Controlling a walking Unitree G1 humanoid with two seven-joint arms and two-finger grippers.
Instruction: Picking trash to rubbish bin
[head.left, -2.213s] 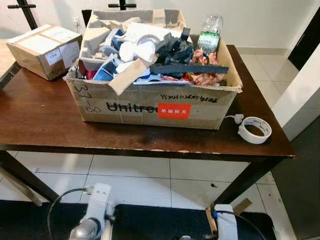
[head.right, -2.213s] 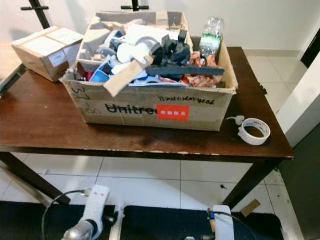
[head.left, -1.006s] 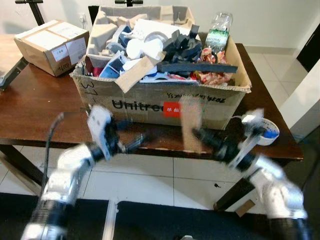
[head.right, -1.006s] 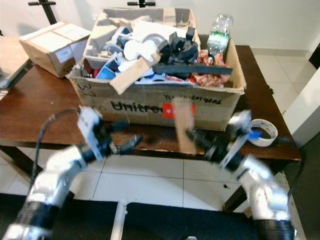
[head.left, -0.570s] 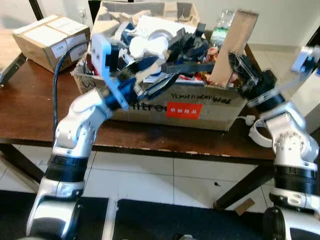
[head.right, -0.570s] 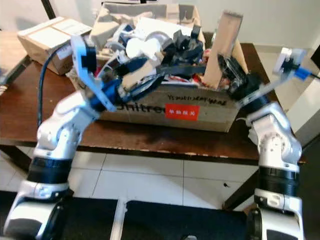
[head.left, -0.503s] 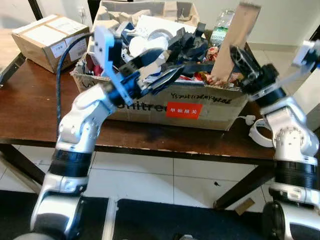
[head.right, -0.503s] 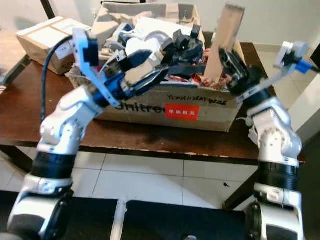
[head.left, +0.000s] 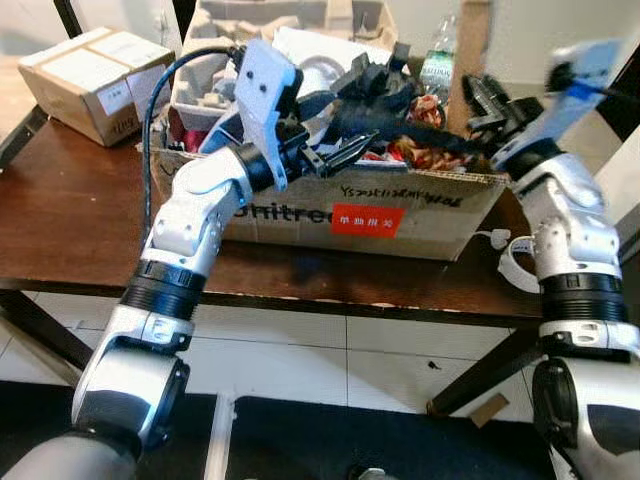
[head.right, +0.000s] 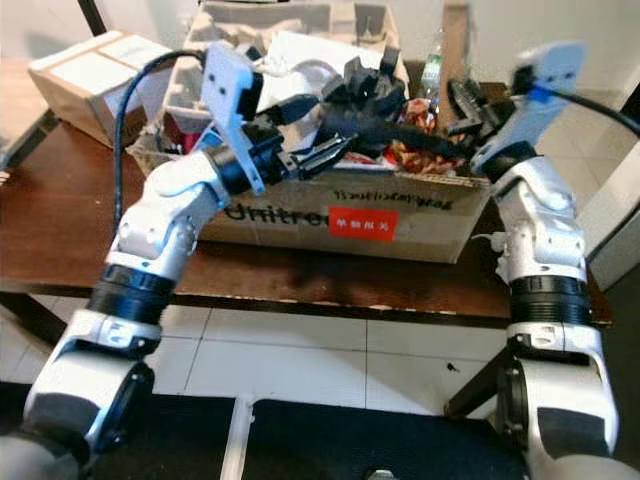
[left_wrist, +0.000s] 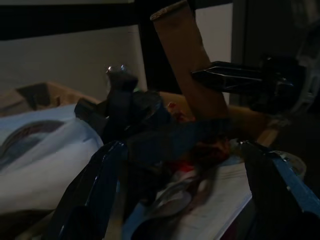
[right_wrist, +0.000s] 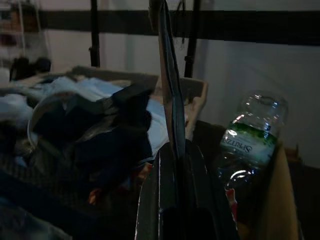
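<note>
Table (head.left: 70, 235), trash box (head.left: 420, 205), cardboard strip (right_wrist: 167, 80) in right hand (right_wrist: 172, 197)

A plain indoor room, seemingly a home or a storage corner, is suggested by the white tiled floor (head.left: 300, 370), the bare pale wall (head.left: 520, 30), a dark wooden counter (head.left: 70, 230), a trash-crammed cardboard box (head.left: 420, 205) and a sealed parcel (head.left: 85, 80) set on it.

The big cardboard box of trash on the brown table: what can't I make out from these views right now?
- Big cardboard box: its floor is hidden under heaped scraps, eye views.
- Flat brown cardboard strip: its top is cut off by the frame's upper edge, both eye views.
- Right gripper: motion-blurred, eye views.
- White tape roll: partly hidden behind the right arm.
- Wrist views: dark, so the scraps are hard to identify.
</note>
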